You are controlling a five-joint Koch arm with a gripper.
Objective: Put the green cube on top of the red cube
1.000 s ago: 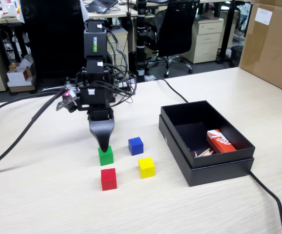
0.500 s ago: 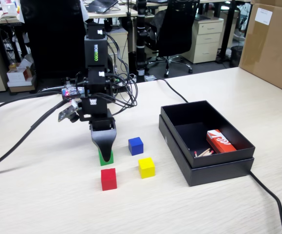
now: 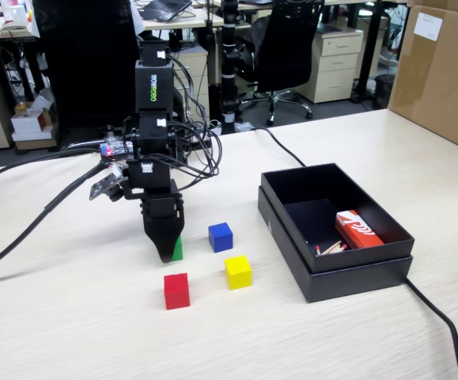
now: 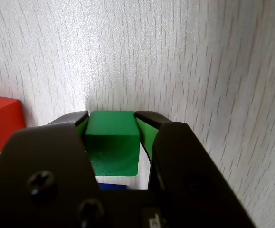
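Observation:
The green cube (image 4: 112,135) sits between my gripper's (image 4: 112,116) two black jaws, whose green pads press on its left and right sides. In the fixed view my gripper (image 3: 164,255) points straight down at the table, and only a green edge of the cube (image 3: 178,250) shows behind its tip. The cube looks to be at table level. The red cube (image 3: 176,290) rests on the table just in front of the gripper; in the wrist view it (image 4: 2,121) lies at the left edge.
A blue cube (image 3: 221,237) and a yellow cube (image 3: 238,271) lie right of the gripper. An open black box (image 3: 371,269) with a red-and-white packet (image 3: 357,229) stands further right. A black cable (image 3: 442,317) runs past the box. A cardboard box (image 3: 442,71) stands back right.

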